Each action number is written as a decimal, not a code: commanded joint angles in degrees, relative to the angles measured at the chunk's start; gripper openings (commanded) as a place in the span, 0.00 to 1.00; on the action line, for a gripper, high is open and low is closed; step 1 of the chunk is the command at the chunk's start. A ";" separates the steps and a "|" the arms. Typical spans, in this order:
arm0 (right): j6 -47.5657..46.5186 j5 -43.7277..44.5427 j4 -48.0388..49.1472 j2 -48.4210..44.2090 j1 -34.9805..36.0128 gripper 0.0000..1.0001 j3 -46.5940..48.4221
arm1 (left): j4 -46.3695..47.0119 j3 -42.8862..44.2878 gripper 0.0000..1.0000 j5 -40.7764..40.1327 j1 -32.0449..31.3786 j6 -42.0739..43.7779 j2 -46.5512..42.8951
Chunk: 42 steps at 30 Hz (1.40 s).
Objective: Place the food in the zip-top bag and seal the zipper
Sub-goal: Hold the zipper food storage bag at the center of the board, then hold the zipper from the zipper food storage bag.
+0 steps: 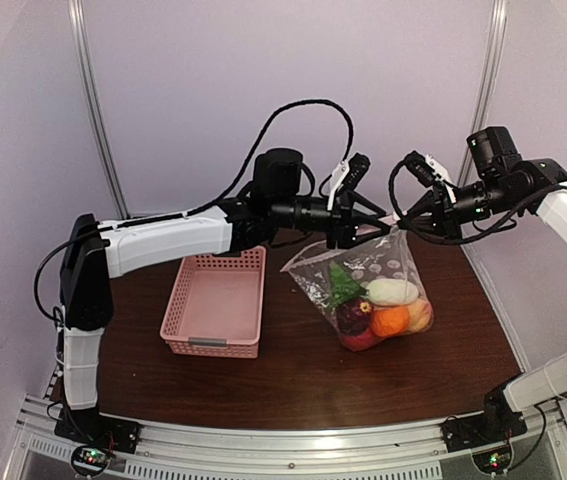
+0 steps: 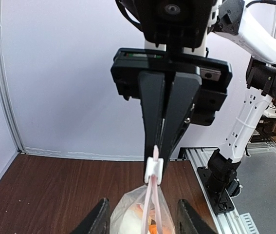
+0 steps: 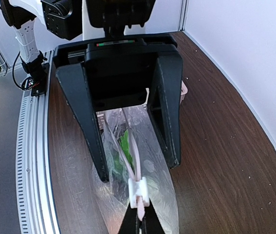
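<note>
Top view: zip-top bag [image 1: 383,268] holding the food [image 1: 388,318], upright on table [image 1: 293,385], at 3 o'clock from pink basket [image 1: 215,300].
Left wrist view: left gripper [image 2: 143,202] spread, straddling the bag.
Right wrist view: right gripper [image 3: 138,215] pinching zipper [image 3: 133,158] beside white slider [image 3: 138,189].

Pink basket [image 1: 177,300] on dark wood table [image 1: 293,385], left of centre; grey tab [image 1: 208,342] on near rim. Pale wall [image 1: 213,80] behind, metal rail [image 1: 293,447] along near edge.

We overlook the whole table [image 1: 293,385] from above and behind; both our wrist cameras face each other closely, sharing the zipper [image 2: 153,169] between.
</note>
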 commanded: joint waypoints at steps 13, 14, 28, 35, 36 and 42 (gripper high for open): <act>-0.24 -1.13 0.74 -0.41 0.34 0.00 -0.49 | 8.19 4.32 0.36 5.61 0.34 -9.66 2.18; -0.10 -1.19 0.88 -0.41 0.41 0.00 -0.52 | 8.03 4.64 0.36 5.67 0.30 -9.87 2.40; 1.31 -0.58 2.50 -0.06 1.73 0.00 0.43 | 4.35 7.91 0.26 5.46 0.21 -10.24 4.64; 1.53 -0.58 2.76 0.29 1.73 0.00 0.61 | 3.45 7.96 0.13 5.81 0.24 -9.81 4.64; 1.53 -0.50 2.91 0.25 1.77 0.00 0.51 | 3.36 7.94 0.10 5.84 0.27 -9.76 4.64; 1.02 0.54 3.23 -1.05 0.14 0.00 1.26 | -1.14 7.44 0.02 5.22 1.13 -7.97 3.32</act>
